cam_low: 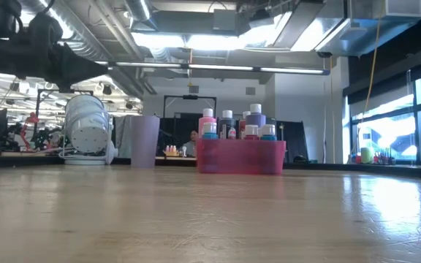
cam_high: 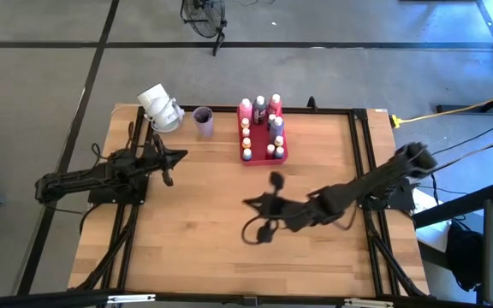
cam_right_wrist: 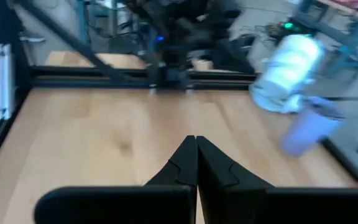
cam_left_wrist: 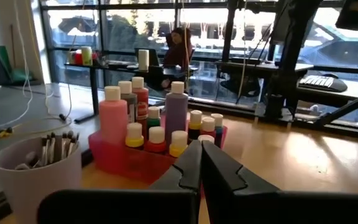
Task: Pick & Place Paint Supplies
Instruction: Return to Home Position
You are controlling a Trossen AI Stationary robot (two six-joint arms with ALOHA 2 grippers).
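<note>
- High view: grey floor around a bare wooden table [cam_high: 195,248]. Lined up along the far edge: white drum-shaped object [cam_high: 159,109], lilac cup [cam_high: 203,120], pink-red tray [cam_high: 264,160] packed with paint bottles [cam_high: 261,107]. No supplies loose on the wood, so probably all sorted. Parked on the left side, short of the cup: left gripper [cam_high: 181,156]. Out over mid-table, well apart from the tray: right gripper [cam_high: 248,203].
- Low view: open workshop beyond the table. Bottles upright in the tray, caps up, crowded close. Likely light, rigid plastic with smooth, slippery sides. Best taken from above at the cap or neck, given the tight packing.
- Left wrist view: windows and desks behind. Fingertips [cam_left_wrist: 188,165] pressed together, holding nothing. Standing bunched in the cup, just beside the tray: paintbrushes [cam_left_wrist: 58,146]. Thin, stiff, very light, prone to rolling once laid flat; best pinched mid-handle.
- Right wrist view: table frame and other arm [cam_right_wrist: 173,25] behind. Pincer likewise closed and empty, aimed across bare wood, with the cup off to one side.
</note>
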